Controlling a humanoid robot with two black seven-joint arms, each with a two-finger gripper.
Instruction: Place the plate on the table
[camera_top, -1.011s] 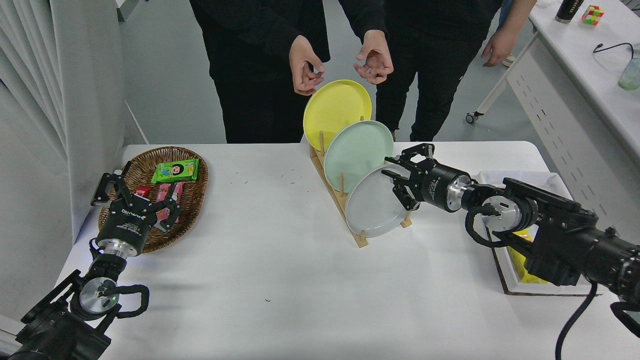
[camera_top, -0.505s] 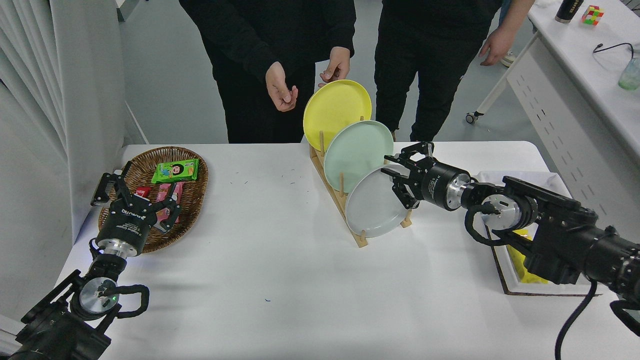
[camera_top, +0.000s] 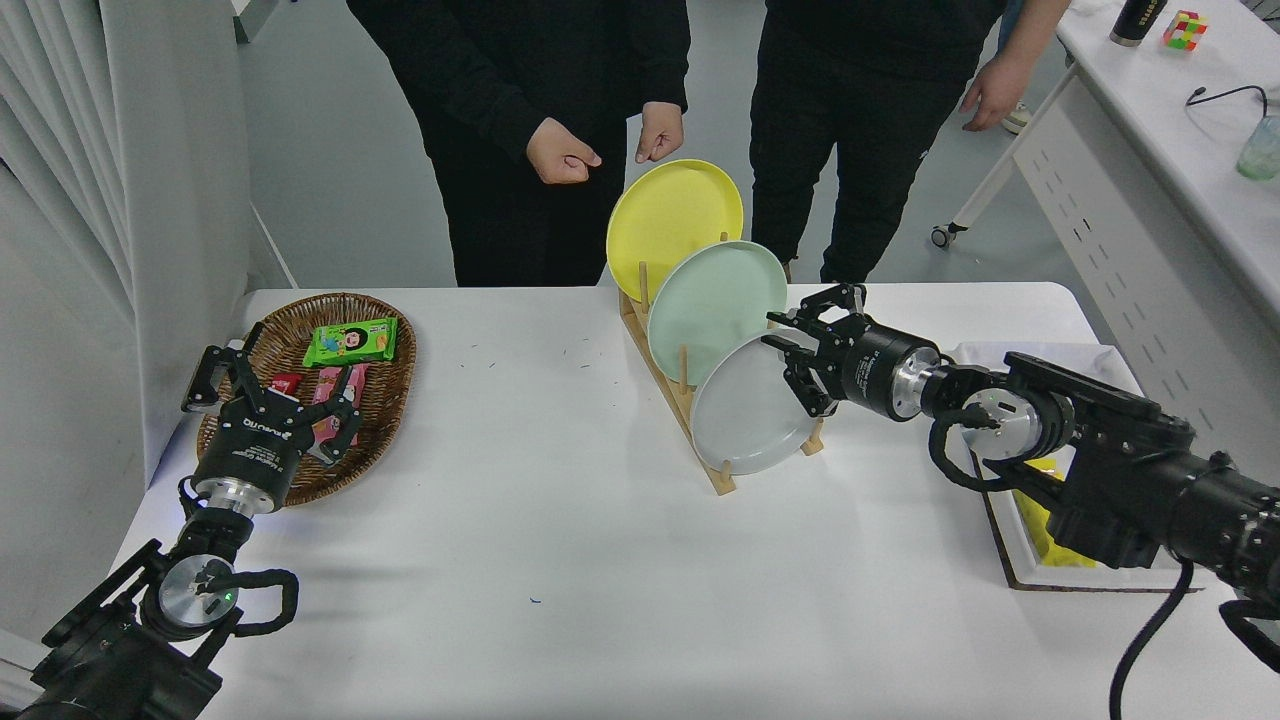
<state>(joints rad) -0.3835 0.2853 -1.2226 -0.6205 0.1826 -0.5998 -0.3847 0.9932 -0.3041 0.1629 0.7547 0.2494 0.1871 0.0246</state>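
Observation:
The light grey plate (camera_top: 745, 418) stands on edge in the front slot of a wooden rack (camera_top: 690, 405) on the white table (camera_top: 560, 540). A mint-green plate (camera_top: 712, 305) and a yellow plate (camera_top: 672, 222) stand behind it. My right gripper (camera_top: 795, 365) is nearly closed at the grey plate's upper right rim, with one finger above the rim and one in front of the plate's face. My left gripper (camera_top: 270, 385) is parked open at the lower left, over the basket.
A wicker basket (camera_top: 390, 395) with snack packets lies at the left. A white tray (camera_top: 1035, 575) with something yellow sits at the right under my right arm. Two people in black stand at the far side, one with hands (camera_top: 560, 155) near the yellow plate.
My right gripper has closed slightly at the grey plate's rim. The person's hands have drawn back from above the yellow plate and closed into fists.

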